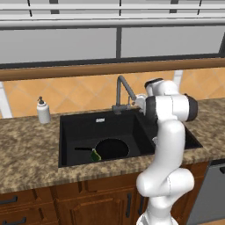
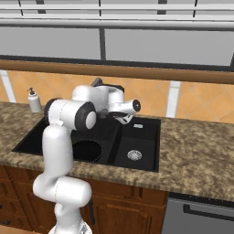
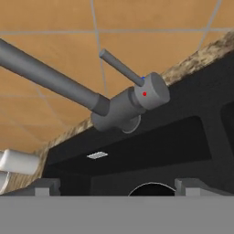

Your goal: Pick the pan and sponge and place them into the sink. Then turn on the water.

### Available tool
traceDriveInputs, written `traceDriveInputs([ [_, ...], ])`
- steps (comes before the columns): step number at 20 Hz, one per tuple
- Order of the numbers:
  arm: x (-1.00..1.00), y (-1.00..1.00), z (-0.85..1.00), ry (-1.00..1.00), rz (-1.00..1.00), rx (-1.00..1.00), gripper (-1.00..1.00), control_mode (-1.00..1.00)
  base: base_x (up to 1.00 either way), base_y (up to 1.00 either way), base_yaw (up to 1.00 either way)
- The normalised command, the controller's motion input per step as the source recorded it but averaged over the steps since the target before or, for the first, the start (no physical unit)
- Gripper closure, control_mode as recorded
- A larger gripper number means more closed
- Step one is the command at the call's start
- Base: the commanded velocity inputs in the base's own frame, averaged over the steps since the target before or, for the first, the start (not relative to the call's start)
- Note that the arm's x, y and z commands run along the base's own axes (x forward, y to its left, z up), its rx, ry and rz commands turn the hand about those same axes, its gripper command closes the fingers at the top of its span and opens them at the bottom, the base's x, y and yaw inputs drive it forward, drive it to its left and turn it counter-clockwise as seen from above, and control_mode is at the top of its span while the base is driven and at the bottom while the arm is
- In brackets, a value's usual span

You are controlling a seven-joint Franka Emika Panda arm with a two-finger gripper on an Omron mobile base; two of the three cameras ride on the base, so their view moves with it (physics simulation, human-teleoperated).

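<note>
Pan [image 1: 112, 148] and sponge [image 1: 95, 155] in sink [image 1: 70, 125]. End effector [image 3: 118, 186] wide, empty, near faucet lever [image 3: 121, 67]; risks glancing off, water left off.

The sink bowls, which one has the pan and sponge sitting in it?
The wide bowl of the sink, on the soap dispenser side: the pan lies on its floor with the sponge by the handle. The narrow bowl holds only its silver drain.

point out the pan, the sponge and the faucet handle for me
pan [image 1: 112, 148]: left base view, its round black bottom.
sponge [image 1: 95, 155]: left base view, its green face.
faucet handle [image 3: 121, 67]: hand view, middle of the thin lever.
</note>
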Motion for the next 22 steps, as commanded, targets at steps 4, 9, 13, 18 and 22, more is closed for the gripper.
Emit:
traceDriveInputs([
  [4, 0.28, 0.01, -0.20, 0.00, 0.00, 0.00, -1.00, -1.00, 0.00, 0.00, 0.00],
  [9, 0.23, 0.04, -0.11, 0.00, 0.00, 0.00, -1.00, -1.00, 0.00, 0.00, 0.00],
  [13, 0.28, 0.04, -0.04, 0.00, 0.00, 0.00, -1.00, -1.00, 0.00, 0.00, 0.00],
  [18, 0.35, 0.01, -0.01, 0.00, 0.00, 0.00, -1.00, -1.00, 0.00, 0.00, 0.00],
  [22, 0.39, 0.00, -0.04, 0.00, 0.00, 0.01, -1.00, -1.00, 0.00, 0.00, 0.00],
])
